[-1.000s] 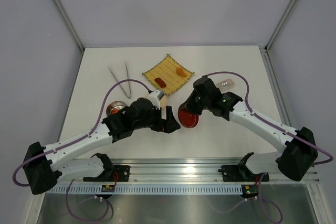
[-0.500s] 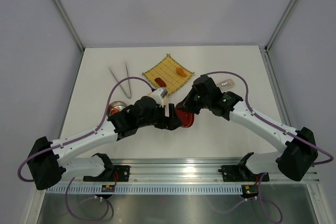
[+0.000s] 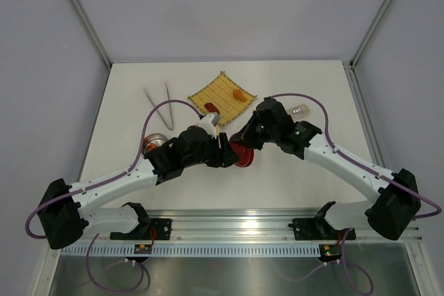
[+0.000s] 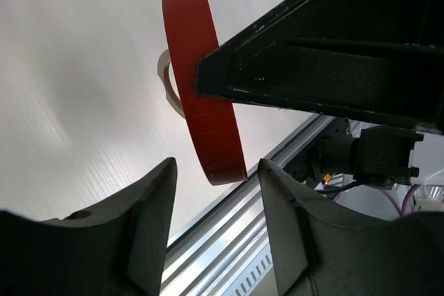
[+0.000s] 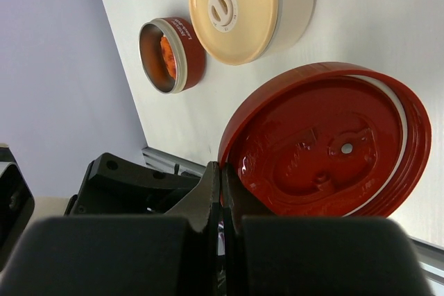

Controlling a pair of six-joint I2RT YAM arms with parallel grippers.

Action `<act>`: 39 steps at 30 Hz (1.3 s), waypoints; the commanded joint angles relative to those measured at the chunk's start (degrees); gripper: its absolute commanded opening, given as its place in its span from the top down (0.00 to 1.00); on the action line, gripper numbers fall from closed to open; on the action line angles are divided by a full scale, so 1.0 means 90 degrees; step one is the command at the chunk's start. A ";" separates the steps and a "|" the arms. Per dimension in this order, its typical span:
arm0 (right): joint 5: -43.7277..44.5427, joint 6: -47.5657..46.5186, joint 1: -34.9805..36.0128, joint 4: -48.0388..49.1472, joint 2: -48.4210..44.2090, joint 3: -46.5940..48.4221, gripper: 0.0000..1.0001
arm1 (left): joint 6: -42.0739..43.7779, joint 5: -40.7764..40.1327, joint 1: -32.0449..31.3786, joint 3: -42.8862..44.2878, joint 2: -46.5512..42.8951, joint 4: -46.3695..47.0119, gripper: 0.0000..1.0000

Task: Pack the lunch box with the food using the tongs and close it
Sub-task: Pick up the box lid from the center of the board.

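Note:
My right gripper (image 5: 223,175) is shut on the rim of a red round lid (image 5: 326,150) and holds it tilted on edge above the table. My left gripper (image 4: 216,171) is open, with its fingers either side of the lid's lower edge (image 4: 205,88) and a gap on both sides. The lunch box (image 5: 243,5) sits with its cream lid on, mostly hidden under the left arm in the top view. The tongs (image 3: 158,99) lie at the back left. Red food (image 3: 211,107) and orange food (image 3: 240,93) lie on the woven yellow mat (image 3: 223,86).
A red-brown round tin (image 5: 170,53) with something orange inside stands beside the lunch box, left of the left arm in the top view (image 3: 154,145). A translucent oblong case (image 3: 300,111) lies behind the right arm. The rail runs along the near table edge.
My left gripper has moved right up to the red lid and its jaws have narrowed around the lid's edge. The right gripper has kept its hold and tipped the lid more upright.

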 commanded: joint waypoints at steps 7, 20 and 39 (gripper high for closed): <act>-0.0249 -0.0019 0.0061 0.0425 -0.0284 0.0106 1.00 | -0.0157 -0.0317 -0.0013 0.0318 -0.0038 0.0250 0.54; -0.0375 -0.0165 0.0061 0.0406 -0.0353 0.0086 1.00 | -0.0196 -0.0541 0.0006 0.0396 -0.0058 0.0162 0.47; 0.0480 -0.0800 0.0061 -0.0715 -0.0674 0.0437 0.21 | -0.0177 -0.0872 0.0124 0.0972 -0.0302 -0.0999 1.00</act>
